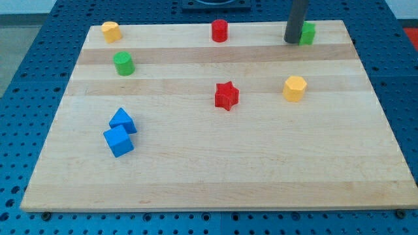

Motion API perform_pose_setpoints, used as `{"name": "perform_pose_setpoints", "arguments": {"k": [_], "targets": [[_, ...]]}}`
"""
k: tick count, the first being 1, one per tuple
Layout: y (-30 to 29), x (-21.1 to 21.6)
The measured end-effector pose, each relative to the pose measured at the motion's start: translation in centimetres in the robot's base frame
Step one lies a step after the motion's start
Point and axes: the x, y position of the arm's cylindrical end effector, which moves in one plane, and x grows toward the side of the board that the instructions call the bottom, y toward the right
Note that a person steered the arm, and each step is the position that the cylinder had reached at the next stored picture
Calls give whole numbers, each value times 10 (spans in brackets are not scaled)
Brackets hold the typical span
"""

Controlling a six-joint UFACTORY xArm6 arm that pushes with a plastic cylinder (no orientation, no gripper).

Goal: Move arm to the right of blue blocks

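Nearest the view's bottom: two blue blocks on the worktop [215, 183], touching. Blue cube [118, 141] in front, a second blue block [123, 121], wedge-like, right behind it at about 1 o'clock. Both at the view's left.

Mid-board: red star [226, 95] near centre, yellow block [294, 87] at its 3 o'clock, well apart. Green cylinder [123, 63] at roughly 12 o'clock from the blue pair.

Far edge: yellow block [110, 31] at the view's top left, red cylinder [219, 30] top centre, green block [307, 32] top right.

My tip [292, 41] is down by the far edge, just beside that green block at its 9 o'clock, maybe touching, can't tell. From the blue pair it's at about 2 o'clock, well apart.

No hand on this rig, just the rod, so no open/closed state to tell.
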Motion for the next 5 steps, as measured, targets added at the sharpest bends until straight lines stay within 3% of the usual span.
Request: {"name": "perform_pose_setpoints", "arguments": {"k": [3, 4, 5], "targets": [[-45, 62], [-83, 45], [-115, 59]]}}
